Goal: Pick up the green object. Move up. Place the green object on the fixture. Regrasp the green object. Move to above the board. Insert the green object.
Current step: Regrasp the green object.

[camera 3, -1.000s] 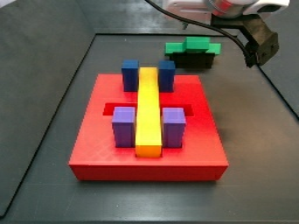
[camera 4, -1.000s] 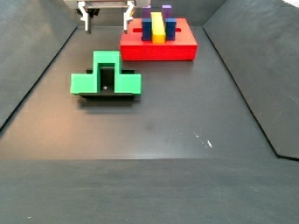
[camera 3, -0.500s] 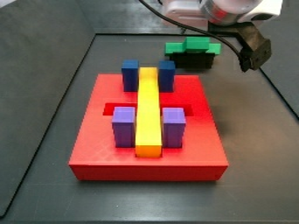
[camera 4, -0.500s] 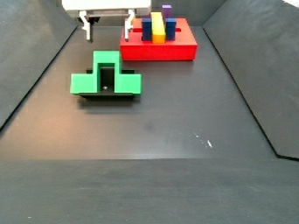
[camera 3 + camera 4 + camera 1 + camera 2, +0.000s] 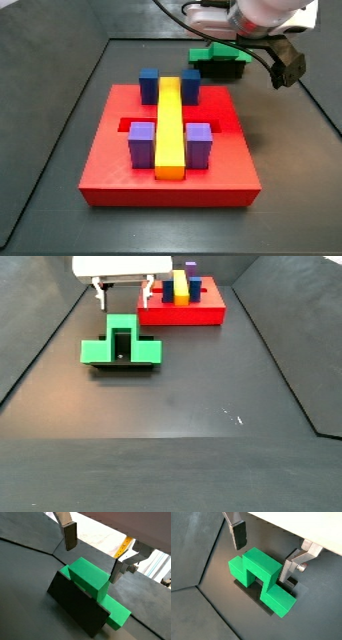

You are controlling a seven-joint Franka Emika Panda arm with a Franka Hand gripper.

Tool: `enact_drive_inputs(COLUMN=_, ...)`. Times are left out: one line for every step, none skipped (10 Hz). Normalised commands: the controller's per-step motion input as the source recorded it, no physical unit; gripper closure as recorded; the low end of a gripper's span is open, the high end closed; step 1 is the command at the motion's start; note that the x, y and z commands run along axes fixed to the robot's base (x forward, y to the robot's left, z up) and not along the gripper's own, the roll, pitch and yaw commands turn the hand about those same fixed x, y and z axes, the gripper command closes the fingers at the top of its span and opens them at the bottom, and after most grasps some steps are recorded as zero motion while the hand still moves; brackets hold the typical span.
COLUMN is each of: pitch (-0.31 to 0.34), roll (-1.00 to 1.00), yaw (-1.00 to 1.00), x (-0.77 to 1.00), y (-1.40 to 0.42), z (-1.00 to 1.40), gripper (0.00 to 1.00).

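Your green object (image 5: 120,344) sits on the fixture (image 5: 75,607), so placing looks done. The gripper (image 5: 262,553) hangs above it, fingers apart and empty. You have regrasping, travel to the board (image 5: 168,160) and insertion left.

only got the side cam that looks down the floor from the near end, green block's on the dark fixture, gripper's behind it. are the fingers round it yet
Observer: No. In both wrist views the open gripper hangs above the bright green bridge-shaped plastic block, fingers clear of it.
Operator: board slots free?
Observer: In a side view the large red square board shows an open cut-out left of the long yellow bar.
Operator: block seated flat?
Observer: It rests on the dark fixture, both arms overhanging.
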Motion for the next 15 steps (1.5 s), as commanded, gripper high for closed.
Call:
enact_drive_inputs(pitch=0.0, roll=0.0, yaw=0.05, x=0.05, y=0.04, z=-0.22, gripper=0.0)
enact_drive_inputs(pitch=0.0, roll=0.0, yaw=0.05, x=0.06, y=0.05, z=-0.21, gripper=0.0)
enact_drive_inputs(pitch=0.0, roll=0.01, yaw=0.05, x=0.07, y=0.05, z=-0.21, gripper=0.0)
enact_drive_inputs(pitch=0.0, roll=0.02, yaw=0.05, x=0.08, y=0.06, z=-0.23, gripper=0.0)
enact_drive_inputs(pitch=0.0, roll=0.05, yaw=0.07, x=0.13, y=0.09, z=-0.25, gripper=0.0)
enact_drive_inputs(pitch=0.0, roll=0.09, yaw=0.11, x=0.2, y=0.12, z=-0.28, gripper=0.0)
enact_drive_inputs(pitch=0.0, roll=0.1, yaw=0.14, x=0.25, y=0.16, z=-0.29, gripper=0.0)
enact_drive_inputs(pitch=0.0, roll=0.11, yaw=0.13, x=0.24, y=0.17, z=-0.28, gripper=0.0)
enact_drive_inputs(pitch=0.009, roll=0.1, yaw=0.07, x=0.19, y=0.13, z=-0.19, gripper=0.0)
enact_drive_inputs(pitch=0.074, roll=0.05, yaw=0.04, x=0.22, y=0.19, z=-0.08, gripper=0.0)
enact_drive_inputs(pitch=0.023, roll=0.0, yaw=0.05, x=0.12, y=0.05, z=0.0, gripper=0.0)
enact_drive_inputs(pitch=0.0, roll=-0.1, yaw=0.0, x=0.0, y=0.1, z=0.0, gripper=0.0)
enact_drive_inputs(pitch=0.0, roll=-0.13, yaw=0.0, x=0.0, y=0.11, z=0.06, gripper=0.0)
enact_drive_inputs(pitch=-0.037, roll=-0.11, yaw=0.0, x=-0.02, y=0.04, z=0.04, gripper=0.0)
enact_drive_inputs(pitch=0.0, roll=0.0, yaw=0.0, x=0.0, y=0.0, z=0.0, gripper=0.0)
